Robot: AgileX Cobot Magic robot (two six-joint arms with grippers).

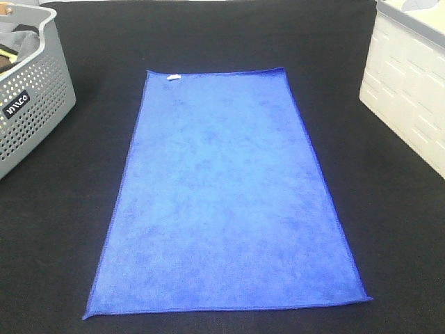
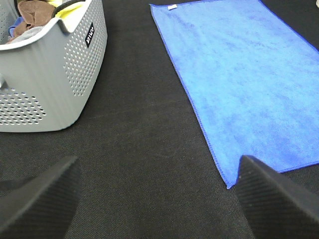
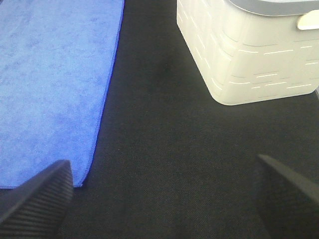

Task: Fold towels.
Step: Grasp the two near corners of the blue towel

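Towel (image 1: pixel 226 195) flat on desk (image 1: pixel 62 229), left gripper (image 2: pixel 158 184) and right gripper (image 3: pixel 162 184) seen only in wrist views, both wide apart, empty

Black table (image 1: pixel 66 236) under blue towel (image 1: pixel 226 198), grey basket (image 1: pixel 35 104), white bin (image 1: pixel 410 104)

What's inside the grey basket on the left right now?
In the grey basket, a brown cloth and a yellow cloth show above the rim. Anything deeper is hidden by its walls.

Blue towel (image 1: pixel 226 195) – flat, unfolded, mid-table, white tag far edge.
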